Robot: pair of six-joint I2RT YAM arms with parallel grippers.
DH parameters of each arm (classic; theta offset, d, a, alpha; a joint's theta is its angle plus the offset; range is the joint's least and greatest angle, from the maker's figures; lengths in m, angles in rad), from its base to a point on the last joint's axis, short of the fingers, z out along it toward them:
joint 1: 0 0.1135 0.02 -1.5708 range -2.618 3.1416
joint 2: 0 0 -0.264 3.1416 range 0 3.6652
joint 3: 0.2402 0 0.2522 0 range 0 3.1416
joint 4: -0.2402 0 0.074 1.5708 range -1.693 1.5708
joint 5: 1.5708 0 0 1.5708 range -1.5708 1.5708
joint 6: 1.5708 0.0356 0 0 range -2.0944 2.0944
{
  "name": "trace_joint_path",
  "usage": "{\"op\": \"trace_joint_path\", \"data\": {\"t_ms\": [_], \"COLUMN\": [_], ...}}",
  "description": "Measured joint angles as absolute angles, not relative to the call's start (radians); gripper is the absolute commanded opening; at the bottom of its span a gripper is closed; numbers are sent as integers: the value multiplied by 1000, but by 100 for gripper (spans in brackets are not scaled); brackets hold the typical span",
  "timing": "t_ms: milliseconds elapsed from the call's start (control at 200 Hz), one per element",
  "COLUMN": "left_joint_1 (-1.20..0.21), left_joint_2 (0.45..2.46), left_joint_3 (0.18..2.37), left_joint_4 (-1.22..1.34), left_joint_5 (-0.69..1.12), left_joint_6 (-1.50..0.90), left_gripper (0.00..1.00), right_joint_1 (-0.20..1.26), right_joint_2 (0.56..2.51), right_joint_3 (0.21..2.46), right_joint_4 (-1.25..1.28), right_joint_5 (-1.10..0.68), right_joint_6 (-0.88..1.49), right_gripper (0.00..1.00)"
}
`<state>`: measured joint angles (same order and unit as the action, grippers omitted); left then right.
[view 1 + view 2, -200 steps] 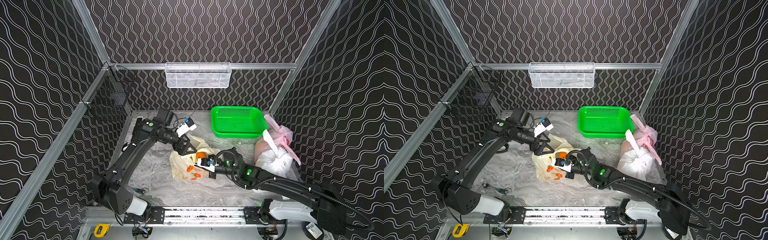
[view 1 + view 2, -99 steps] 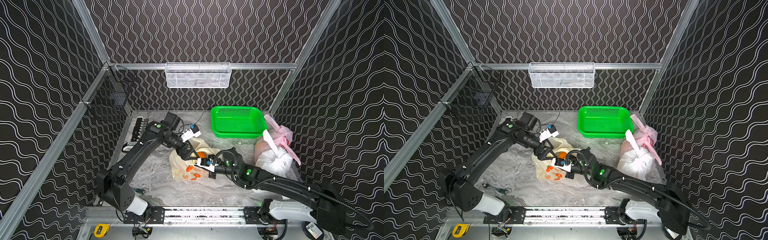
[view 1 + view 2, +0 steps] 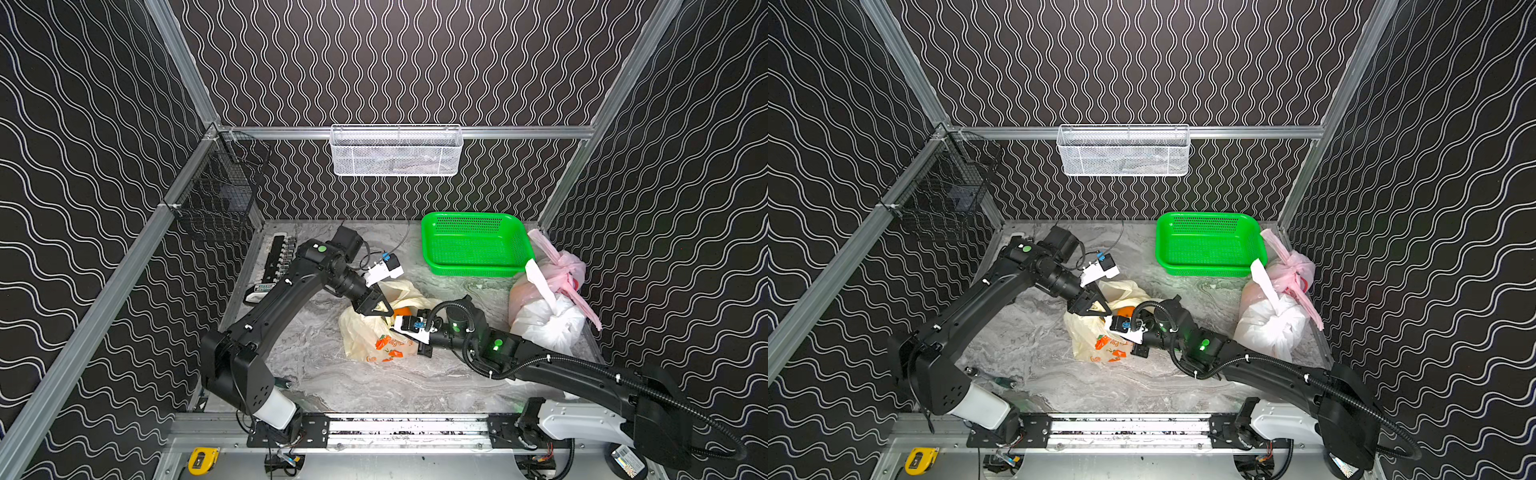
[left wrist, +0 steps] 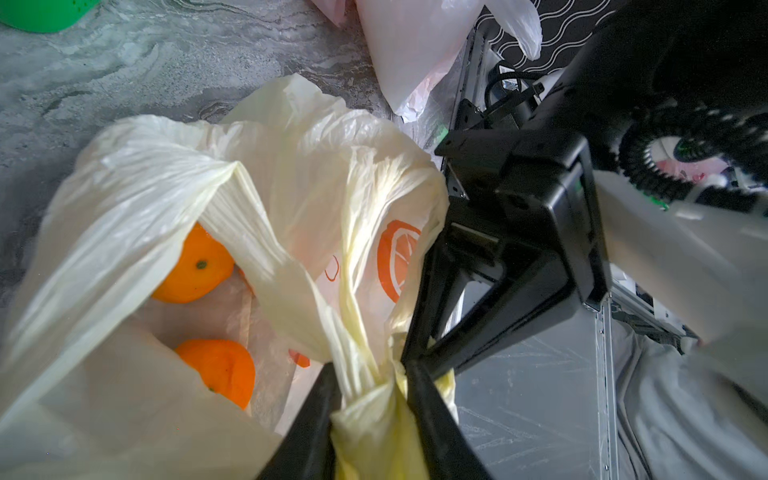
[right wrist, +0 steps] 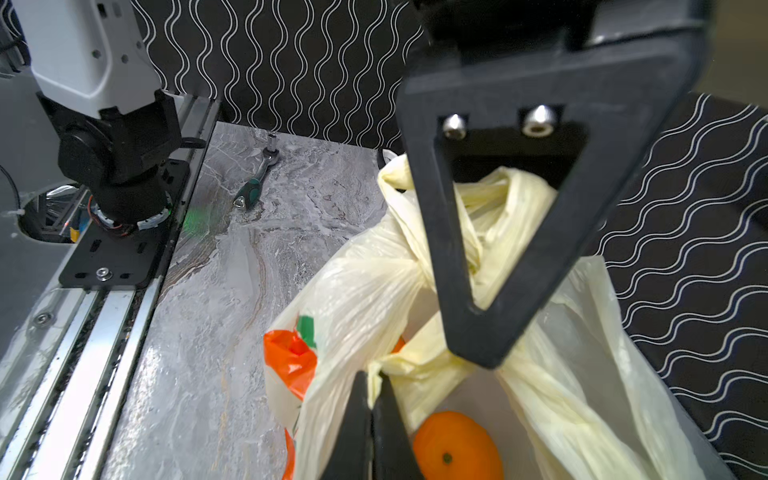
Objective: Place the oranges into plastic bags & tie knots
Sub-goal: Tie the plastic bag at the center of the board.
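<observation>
Left gripper (image 4: 368, 376) and right gripper (image 5: 372, 380) each pinch the yellow bag (image 4: 137, 166); they should pull apart evenly (thin film tears).

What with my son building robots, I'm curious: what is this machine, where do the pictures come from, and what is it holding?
This is a robot: a left arm and a right arm, mounted at the front of a table, each ending in a two-fingered gripper. Two pictures look down on everything; two come from cameras on the wrists. On the table lie a yellow bag holding oranges, a green basket, a pink bag, a white bag and a wrench. The left gripper is shut on a bunched handle of the yellow bag; the right gripper pinches its plastic close by.
</observation>
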<state>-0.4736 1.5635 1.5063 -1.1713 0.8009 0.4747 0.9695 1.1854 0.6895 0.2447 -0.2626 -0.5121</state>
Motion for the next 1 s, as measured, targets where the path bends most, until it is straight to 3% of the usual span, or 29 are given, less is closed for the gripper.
{"op": "trace_joint_path", "data": {"t_ms": [135,255,445,525,781,1001], "left_joint_1": [-474,-474,-476,-477,-497,-514], "left_joint_2": [1578,1567,1513,1489,1421,1444], "left_joint_3": [1520,1523,1491,1476,1445,1508], "left_joint_4": [-1182,-1182,-1168,-1158,-1094,-1093], "left_joint_5": [809,814,814,814,807,825], "left_joint_6": [482,486,493,493,539,641], "left_gripper": [21,2,0,0,0,0], "right_joint_1": [970,970,970,970,913,777], "right_joint_2": [1180,1169,1114,1065,938,1010], "right_joint_3": [690,689,689,690,727,788], "right_joint_4": [244,244,221,202,110,20], "right_joint_5": [-263,-259,-242,-225,-173,-299], "right_joint_6": [-512,-512,-508,-505,-464,-481], "right_gripper": [0,0,60,75,88,88]}}
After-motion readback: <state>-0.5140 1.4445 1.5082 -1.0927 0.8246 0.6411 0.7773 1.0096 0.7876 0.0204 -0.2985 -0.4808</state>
